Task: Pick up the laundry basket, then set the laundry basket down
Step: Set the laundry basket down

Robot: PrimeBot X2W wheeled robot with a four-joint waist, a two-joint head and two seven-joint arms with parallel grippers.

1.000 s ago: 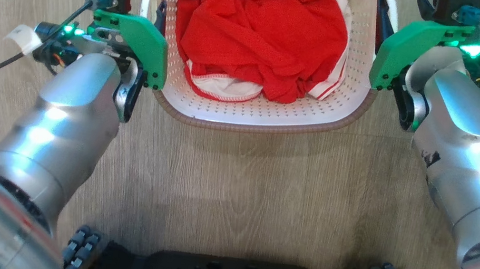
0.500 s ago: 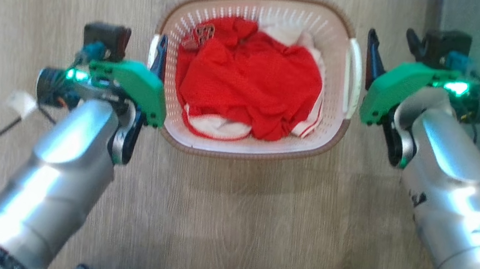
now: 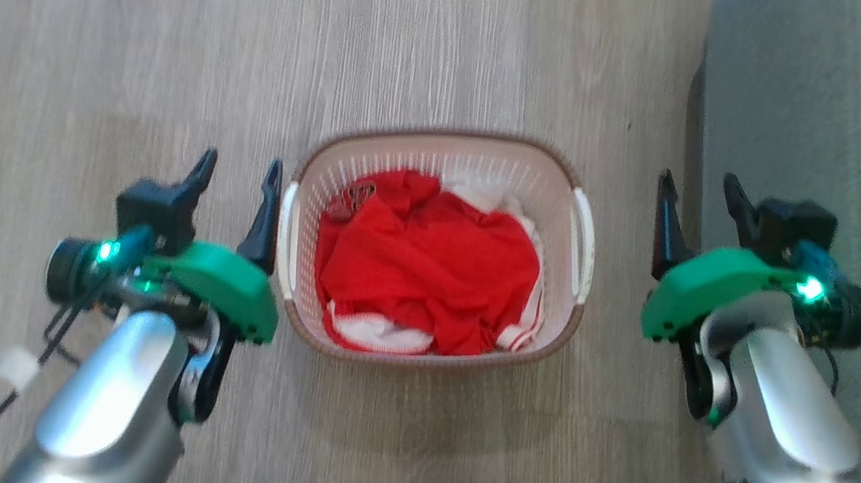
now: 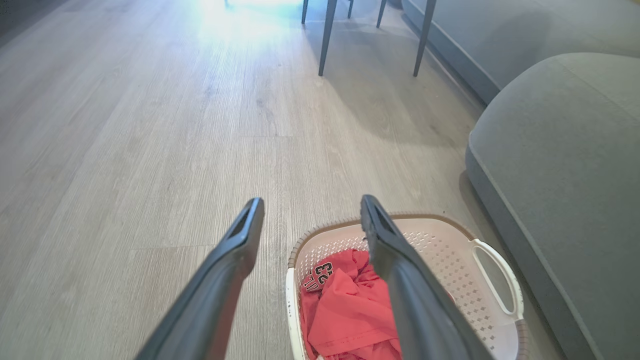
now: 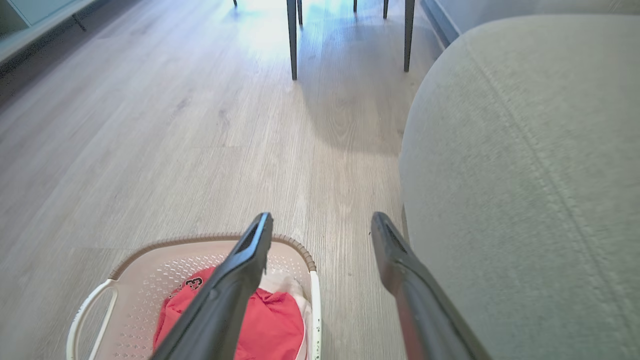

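**Floor: a basket, a sofa, thin legs**

The floor [image 3: 172,19] is pale grey-brown wood-look plank, with the grain running toward 12 o'clock in the head view. The basket [image 3: 451,165] stands flat on it just below the middle (a soft shadow spreads from its base toward 6 o'clock). A grey sofa [image 3: 846,126] stands from 1 to 4 o'clock, near the basket but apart from it. In the left wrist view, thin dark legs [image 4: 327,35] stand at 12 o'clock, well beyond the basket.
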